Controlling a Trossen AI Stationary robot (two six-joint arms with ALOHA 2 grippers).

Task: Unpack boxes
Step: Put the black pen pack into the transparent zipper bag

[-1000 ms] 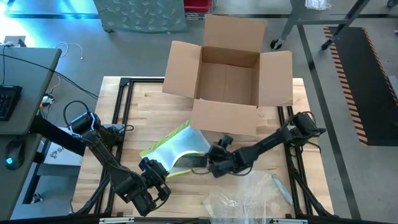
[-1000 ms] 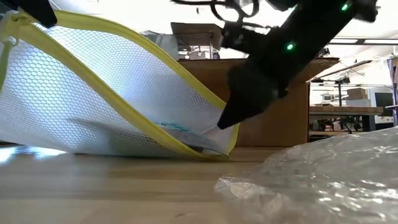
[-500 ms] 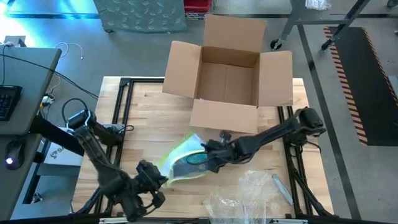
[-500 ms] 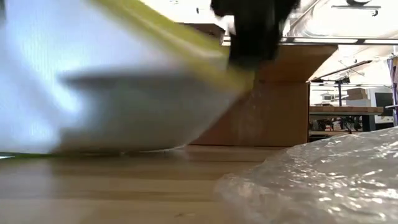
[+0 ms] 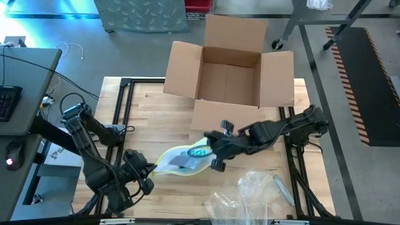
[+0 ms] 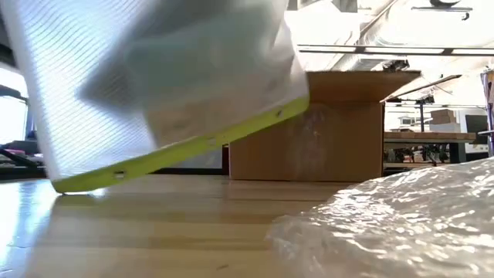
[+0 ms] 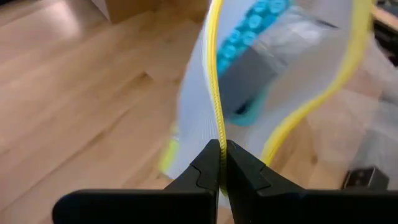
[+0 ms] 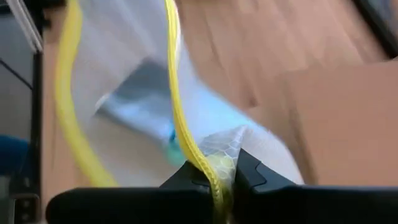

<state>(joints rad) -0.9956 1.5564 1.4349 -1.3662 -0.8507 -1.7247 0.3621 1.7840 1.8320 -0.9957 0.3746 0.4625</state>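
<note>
Honestly, the risk now is tearing: left gripper point(image 7: 219, 163) and right gripper point(image 8: 214, 178) are both clamped on the yellow edge of the mesh pouch point(image 5: 181, 159), so pulling apart could rip it or slip. A second ago the right one was open. The box point(image 5: 228, 81) sits open at the table's far edge.

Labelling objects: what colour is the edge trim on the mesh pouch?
Yellow. The mesh pouch trim shows best in the left wrist view.
</note>
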